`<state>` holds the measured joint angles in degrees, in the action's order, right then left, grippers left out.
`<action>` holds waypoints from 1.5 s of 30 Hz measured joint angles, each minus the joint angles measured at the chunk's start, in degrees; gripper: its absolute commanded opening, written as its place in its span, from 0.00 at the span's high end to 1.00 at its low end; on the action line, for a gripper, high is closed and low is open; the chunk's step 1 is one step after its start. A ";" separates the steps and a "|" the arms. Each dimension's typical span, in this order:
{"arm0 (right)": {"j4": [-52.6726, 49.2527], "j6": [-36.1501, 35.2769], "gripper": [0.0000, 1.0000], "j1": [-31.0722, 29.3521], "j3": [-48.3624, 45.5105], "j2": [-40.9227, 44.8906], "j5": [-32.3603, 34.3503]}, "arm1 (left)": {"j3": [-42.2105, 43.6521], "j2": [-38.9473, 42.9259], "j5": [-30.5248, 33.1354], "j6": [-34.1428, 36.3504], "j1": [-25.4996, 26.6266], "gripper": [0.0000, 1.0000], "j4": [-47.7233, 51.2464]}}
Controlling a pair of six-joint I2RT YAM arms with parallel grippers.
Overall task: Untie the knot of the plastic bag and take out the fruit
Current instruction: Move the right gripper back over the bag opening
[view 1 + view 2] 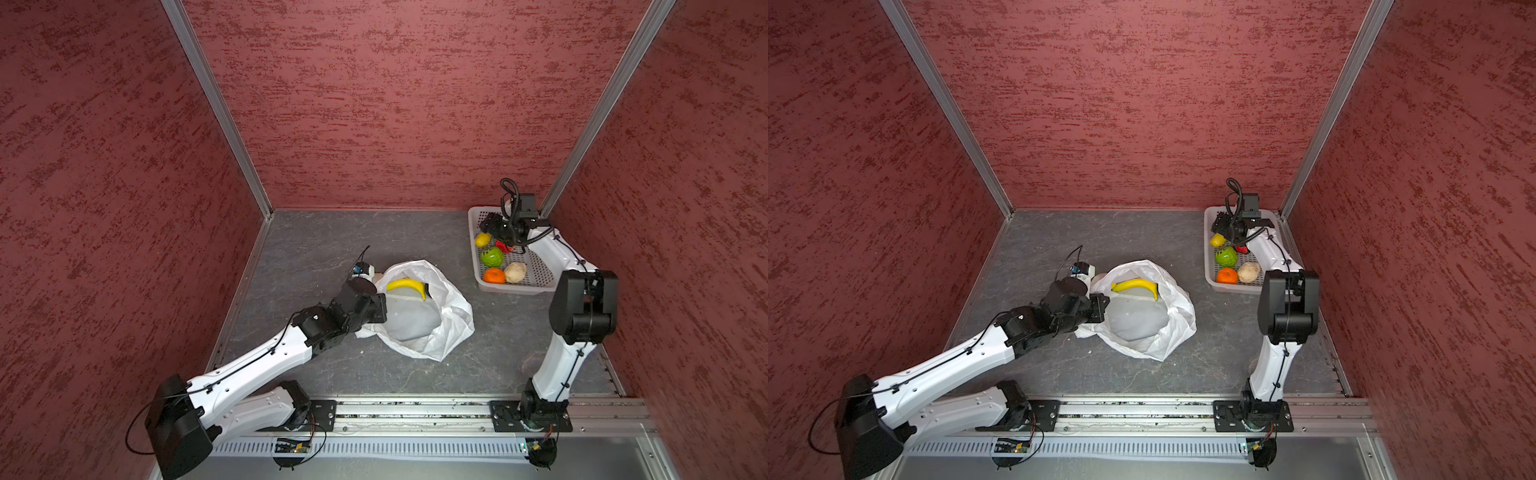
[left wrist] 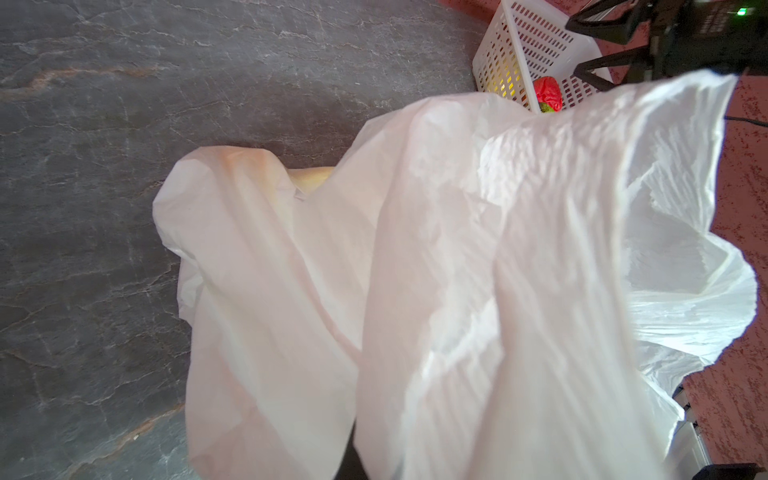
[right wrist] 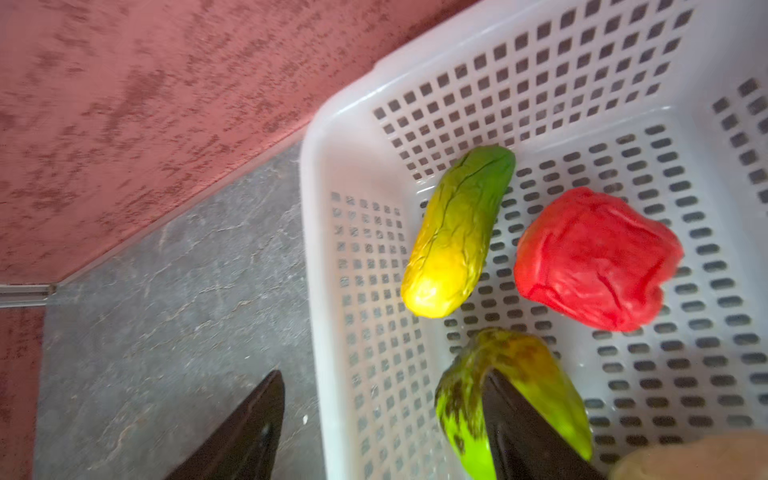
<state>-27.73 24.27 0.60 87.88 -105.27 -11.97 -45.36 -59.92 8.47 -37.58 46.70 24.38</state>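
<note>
- The bag (image 1: pixel 449 328) lies mid-tabletop (image 1: pixel 316 249) with no knot showing and its mouth gaping upward.
- A banana (image 1: pixel 405 284) is the only fruit seen inside, at the mouth's 12 o'clock against the far wall.
- The basket (image 1: pixel 519 289) sits at 2 o'clock from the bag, well apart. It holds an orange (image 1: pixel 493 275), a beige piece (image 1: pixel 515 272), a red piece (image 3: pixel 594 257), a yellow-green oblong (image 3: pixel 453 232) and a mottled green piece (image 3: pixel 519 374).
- The left arm (image 1: pixel 266 357) ends at the bag's 9 o'clock rim. The left fingers are hidden by plastic but clenched, and since the sheet fans out from the wrist camera, I judge they pinch the rim.
- The right fingers (image 3: pixel 528 432) are spread and hold nothing. One hangs outside the basket wall over the tabletop, and the other is above the basket, clear of the mottled piece.
- Risk: the basket wall is below the spread fingers. Coming down here could hook it and drag or tip the basket, spilling fruit.
- Risk: the finger above the basket could nudge the mottled piece if it comes down.
- Risk: the thin plastic could slip from the left pinch, and the mouth would then sag over the banana.
- Risk: reaching for the banana could snag the far rim or catch film along with the fruit, because it lies tight against the wall.
</note>
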 measured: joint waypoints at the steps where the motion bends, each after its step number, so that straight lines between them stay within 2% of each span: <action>1: -0.20 -0.31 0.24 -0.24 -1.44 2.43 -0.37 | -0.09 0.11 0.09 0.07 0.02 1.00 0.07; 7: -3.06 -1.03 0.23 -5.20 -10.67 18.47 -2.56 | -0.66 0.39 0.63 1.05 0.15 1.00 0.46; 12: -7.15 -1.01 0.23 -14.64 -14.86 29.09 -3.19 | -1.16 0.37 0.59 2.14 0.20 1.00 0.52; 20: -11.80 1.01 0.23 -30.42 -15.26 38.51 -1.88 | -2.03 0.31 0.44 3.21 0.22 1.00 0.26; 27: -12.24 1.33 0.23 -44.48 -16.52 38.88 2.01 | -2.27 0.28 0.39 3.58 0.52 1.00 0.02; 31: -9.03 -1.64 0.23 -50.23 -22.34 37.79 4.46 | -2.27 0.31 0.33 3.54 1.31 1.00 0.02; 38: -0.48 -8.74 0.24 -51.93 -33.66 32.94 9.99 | -2.27 0.70 0.20 2.86 2.47 1.00 0.37; 45: 10.34 -13.81 0.24 -51.93 -38.62 27.21 11.82 | -2.27 1.68 0.22 1.62 3.56 1.00 0.85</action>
<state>-17.39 10.46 -51.33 49.25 -78.06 -0.14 -47.64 -58.24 8.69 -35.97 50.26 25.23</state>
